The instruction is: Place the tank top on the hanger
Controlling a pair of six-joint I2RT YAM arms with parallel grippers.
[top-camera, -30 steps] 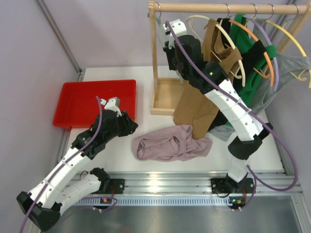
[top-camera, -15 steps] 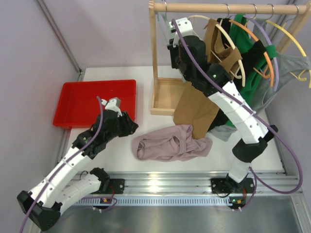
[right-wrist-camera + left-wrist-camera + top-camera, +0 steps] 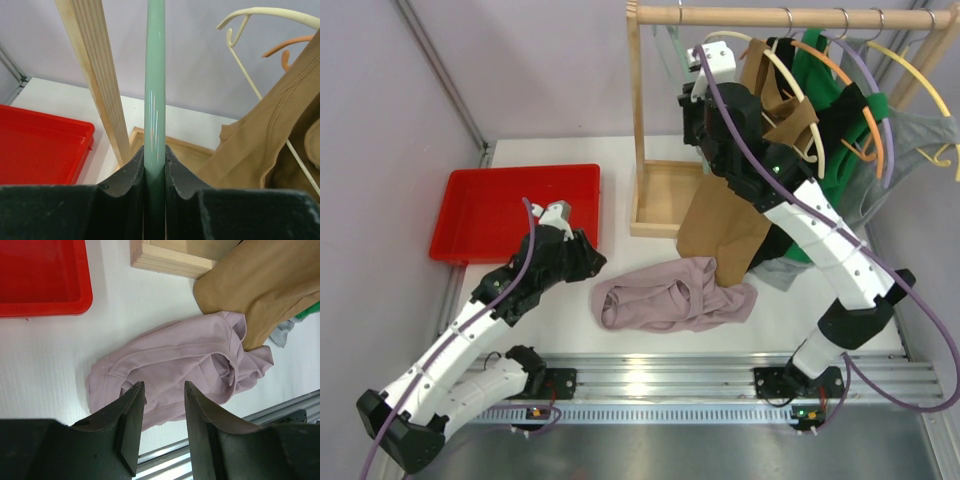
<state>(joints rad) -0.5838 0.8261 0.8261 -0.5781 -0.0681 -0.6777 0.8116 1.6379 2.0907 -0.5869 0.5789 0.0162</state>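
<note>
The pale mauve tank top [image 3: 670, 295] lies crumpled on the white table in front of the rack; it also shows in the left wrist view [image 3: 190, 355]. My left gripper [image 3: 590, 258] is open and empty, just left of the top; in its own view [image 3: 162, 387] its jaws hover over the top's near-left hem. My right gripper [image 3: 692, 100] is raised by the rack's left post. It is shut on the mint-green hanger [image 3: 155, 75], whose thin arm runs straight up between the jaws [image 3: 155, 155]. The hanger's hook is hidden.
A red tray [image 3: 515, 210] sits at the left. The wooden rack [image 3: 780, 16] has a post [image 3: 95, 75] and a box base [image 3: 665, 200]. It carries a tan-brown top [image 3: 720, 220], green [image 3: 840, 110] and grey [image 3: 910, 150] garments, and cream [image 3: 270, 12], orange and purple hangers.
My right arm has moved right and a little up along the rail, keeping hold of the mint-green hanger. The left arm and the tank top have not moved.
</note>
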